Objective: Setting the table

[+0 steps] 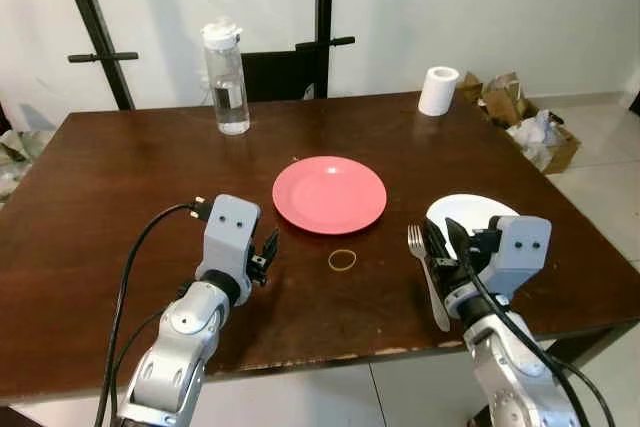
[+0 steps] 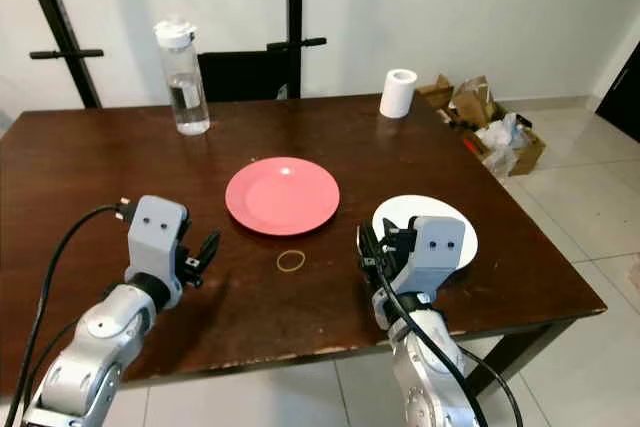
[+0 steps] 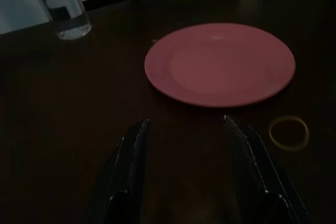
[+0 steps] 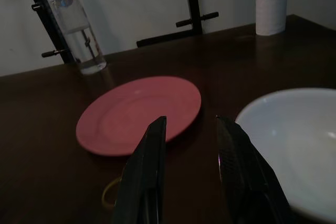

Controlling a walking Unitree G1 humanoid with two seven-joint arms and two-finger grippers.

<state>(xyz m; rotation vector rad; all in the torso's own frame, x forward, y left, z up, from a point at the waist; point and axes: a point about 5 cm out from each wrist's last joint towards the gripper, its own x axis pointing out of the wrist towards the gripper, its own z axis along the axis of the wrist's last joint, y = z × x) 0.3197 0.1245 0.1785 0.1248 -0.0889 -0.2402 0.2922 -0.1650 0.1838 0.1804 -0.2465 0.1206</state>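
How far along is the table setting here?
Late. Pink plate, white bowl and fork already lie on the table. Both grippers, left and right, are open and hold nothing. Backing away is left.

The right gripper (image 1: pixel 443 239) and its wrist housing cover the near-left part of the white bowl (image 1: pixel 470 211). The fork (image 1: pixel 427 272) is partly masked along its handle by the same gripper. In the right wrist view, the white bowl (image 4: pixel 299 145) is cut off by the frame edge, and the rubber band (image 4: pixel 107 192) is partly concealed behind one black finger (image 4: pixel 144 182). In the left wrist view, the water bottle (image 3: pixel 58 3) is cut off above.
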